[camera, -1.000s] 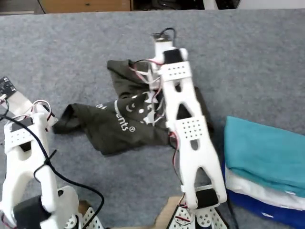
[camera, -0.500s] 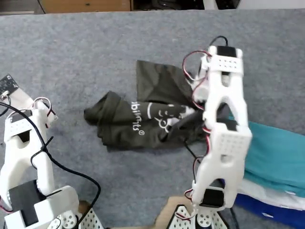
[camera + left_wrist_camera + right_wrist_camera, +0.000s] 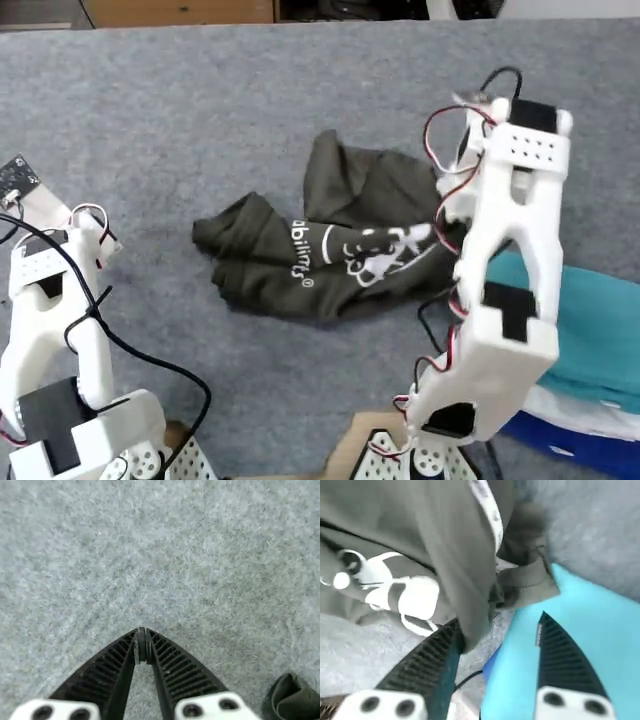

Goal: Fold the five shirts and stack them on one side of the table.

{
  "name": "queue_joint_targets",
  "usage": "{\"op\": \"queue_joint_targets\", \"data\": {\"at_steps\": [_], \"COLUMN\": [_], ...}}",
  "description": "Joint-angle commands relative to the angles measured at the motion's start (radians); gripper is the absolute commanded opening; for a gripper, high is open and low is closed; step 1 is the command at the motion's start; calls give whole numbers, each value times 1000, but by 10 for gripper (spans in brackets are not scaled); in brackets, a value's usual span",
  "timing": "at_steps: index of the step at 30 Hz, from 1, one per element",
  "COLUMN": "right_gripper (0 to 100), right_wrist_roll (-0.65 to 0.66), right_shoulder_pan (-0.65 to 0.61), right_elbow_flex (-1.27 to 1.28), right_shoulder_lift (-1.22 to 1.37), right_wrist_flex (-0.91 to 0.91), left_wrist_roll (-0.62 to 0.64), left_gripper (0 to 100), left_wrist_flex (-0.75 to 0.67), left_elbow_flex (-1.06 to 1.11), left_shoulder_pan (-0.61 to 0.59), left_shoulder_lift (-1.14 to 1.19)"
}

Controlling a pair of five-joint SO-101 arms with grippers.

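Note:
A crumpled dark olive shirt [image 3: 330, 250] with white print lies mid-table on the grey carpet. The right arm [image 3: 510, 200] stands over its right end, beside the stack. In the right wrist view my right gripper [image 3: 499, 619] is open; the dark shirt [image 3: 420, 545] drapes against one finger [image 3: 440, 650], and the teal shirt [image 3: 590, 610] shows in the gap. My left gripper [image 3: 141, 645] is shut on nothing, low over bare carpet at the table's left, with a corner of the dark shirt [image 3: 292, 700] nearby.
At the right edge sits a stack of folded shirts: the teal shirt [image 3: 590, 330] on top, a white one [image 3: 560, 405] under it, a blue one [image 3: 570, 445] at the bottom. The left arm [image 3: 50, 300] stands at the left edge. A wooden cabinet [image 3: 180, 10] lies beyond the table.
The right arm has swung to the right and dragged the dark shirt with it toward the stack. The left arm came down a little at first, then stayed still.

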Motion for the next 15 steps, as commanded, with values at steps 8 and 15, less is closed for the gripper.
{"op": "queue_joint_targets", "data": {"at_steps": [8,15], "right_gripper": [221,221], "right_wrist_roll": [-229,-261], "right_shoulder_pan": [-262,-394], "right_elbow_flex": [-553,-983], "right_shoulder_lift": [171,607], "right_wrist_flex": [-72,-158], "left_wrist_roll": [0,0], "left_gripper": [19,19], "left_wrist_flex": [8,8], "left_elbow_flex": [-48,-48], "left_shoulder_pan": [9,9], "left_shoulder_lift": [-1,-1]}}
